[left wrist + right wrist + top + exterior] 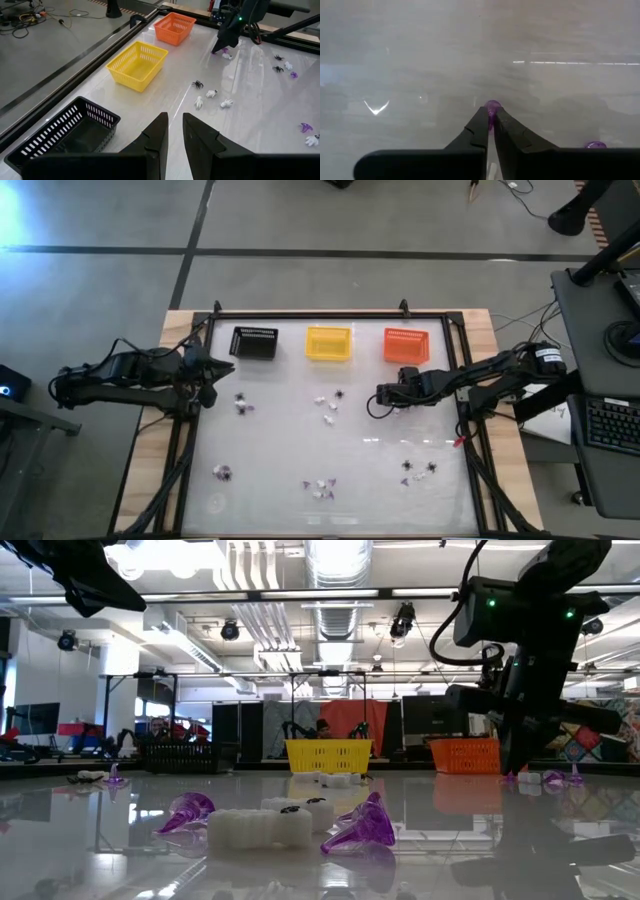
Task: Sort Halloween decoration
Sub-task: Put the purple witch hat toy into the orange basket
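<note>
Purple bit (492,107) sits pinched between the closed tips of the right gripper (490,120), low over the table's middle right, with the orange basket (406,345) just behind it, while the left gripper (173,131), narrowly parted and empty, waits beside the black basket (65,132).

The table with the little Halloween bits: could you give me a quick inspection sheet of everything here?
Surface: glossy white table, dark frame.
Job's things: white, black and purple trinkets in scattered clusters; black basket, yellow basket and orange basket look empty.
Clutter: nothing seen.
Hands: right hand shut on a purple bit at the table; left hand near the black basket, holding nothing.
Cables: along the right arm.
Surroundings: desk with keyboard.
</note>
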Controlling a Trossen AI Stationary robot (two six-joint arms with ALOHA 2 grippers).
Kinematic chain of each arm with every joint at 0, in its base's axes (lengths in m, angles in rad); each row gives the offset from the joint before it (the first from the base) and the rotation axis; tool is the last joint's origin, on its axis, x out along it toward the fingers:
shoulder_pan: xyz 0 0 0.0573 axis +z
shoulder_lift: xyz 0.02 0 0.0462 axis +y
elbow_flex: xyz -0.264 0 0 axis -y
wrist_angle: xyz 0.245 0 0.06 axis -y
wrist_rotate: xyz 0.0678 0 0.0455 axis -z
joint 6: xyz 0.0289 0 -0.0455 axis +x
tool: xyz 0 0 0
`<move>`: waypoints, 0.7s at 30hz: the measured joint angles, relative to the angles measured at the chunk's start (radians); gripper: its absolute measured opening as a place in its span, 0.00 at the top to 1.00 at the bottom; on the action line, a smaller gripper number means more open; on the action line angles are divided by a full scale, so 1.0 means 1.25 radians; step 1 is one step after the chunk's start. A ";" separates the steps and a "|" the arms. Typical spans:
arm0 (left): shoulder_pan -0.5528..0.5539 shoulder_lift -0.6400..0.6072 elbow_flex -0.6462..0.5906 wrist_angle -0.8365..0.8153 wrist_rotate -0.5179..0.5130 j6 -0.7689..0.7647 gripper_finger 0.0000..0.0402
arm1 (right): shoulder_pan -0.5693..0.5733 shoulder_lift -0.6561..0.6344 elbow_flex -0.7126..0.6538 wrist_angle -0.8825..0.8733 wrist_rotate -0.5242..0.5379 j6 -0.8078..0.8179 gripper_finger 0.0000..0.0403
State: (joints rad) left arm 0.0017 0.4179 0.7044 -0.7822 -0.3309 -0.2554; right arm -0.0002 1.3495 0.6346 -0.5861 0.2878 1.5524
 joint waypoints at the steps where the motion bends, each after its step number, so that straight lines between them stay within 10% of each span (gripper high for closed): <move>1: 0.000 0.000 0.000 0.000 0.000 0.000 0.90 | 0.000 0.000 0.000 0.000 0.000 -0.001 0.98; 21: 0.000 0.000 0.000 0.000 -0.067 -0.018 0.90 | -0.124 -0.141 0.111 -0.111 0.128 -0.191 0.98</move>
State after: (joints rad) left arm 0.0017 0.4182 0.7044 -0.7818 -0.4149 -0.2784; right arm -0.1552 1.1727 0.7731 -0.7245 0.4475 1.3133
